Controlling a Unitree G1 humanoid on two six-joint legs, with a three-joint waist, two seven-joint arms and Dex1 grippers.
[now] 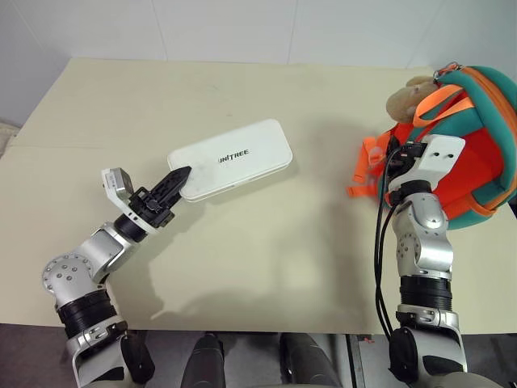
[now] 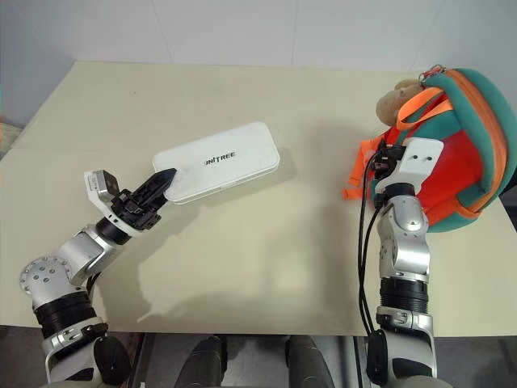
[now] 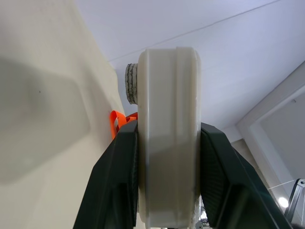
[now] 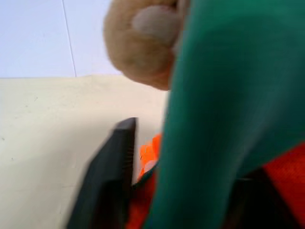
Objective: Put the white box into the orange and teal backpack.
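We are gripping the white box [image 1: 232, 158] by its near end at centre-left in our clamped left hand [image 1: 174, 183] while our right hand [image 4: 176, 167] is closing around the orange and teal backpack's [image 1: 477, 174] teal edging at right, so next we judge the opening needs spreading.

The box [image 1: 232, 158], centre-left of the frame, is plain white with small dark lettering. At upper right, the backpack [image 1: 477, 153] is bright orange with teal edging, orange straps and a tan plush [image 1: 404, 100]. The table [image 1: 266, 242] is pale cream.
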